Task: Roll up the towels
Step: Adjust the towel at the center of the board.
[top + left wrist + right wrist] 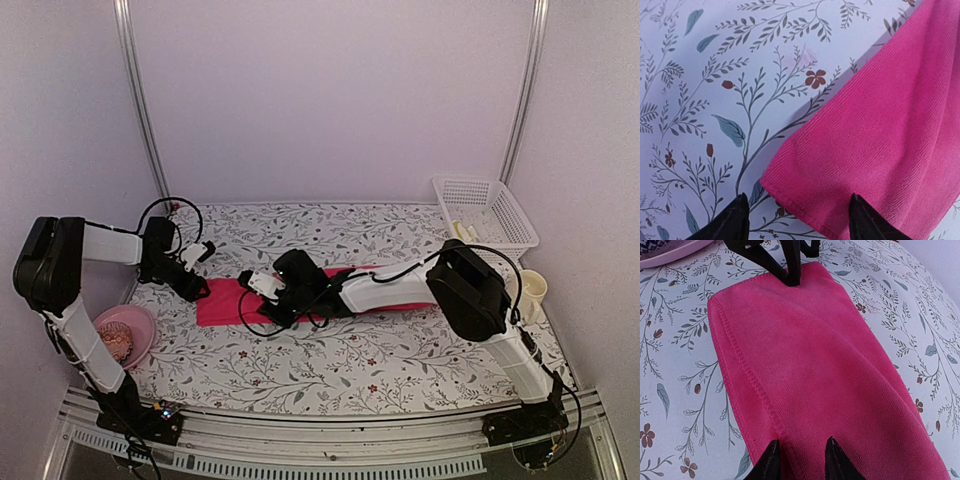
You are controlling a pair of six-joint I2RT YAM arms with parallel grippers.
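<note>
L tool [797,220] apart at pink towel [880,130] corner; R tool [801,460] narrow, can't tell if clamped; R arm [385,290] hides towel mid.

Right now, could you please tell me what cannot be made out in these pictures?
Towel middle: top view, the right arm covers it.
Bowl contents: top view, too small; right wrist view, cut by the top edge.
Basket contents: top view, too small.
Right jaws: right wrist view, cloth lies between them, but whether they pinch it is unclear.
</note>
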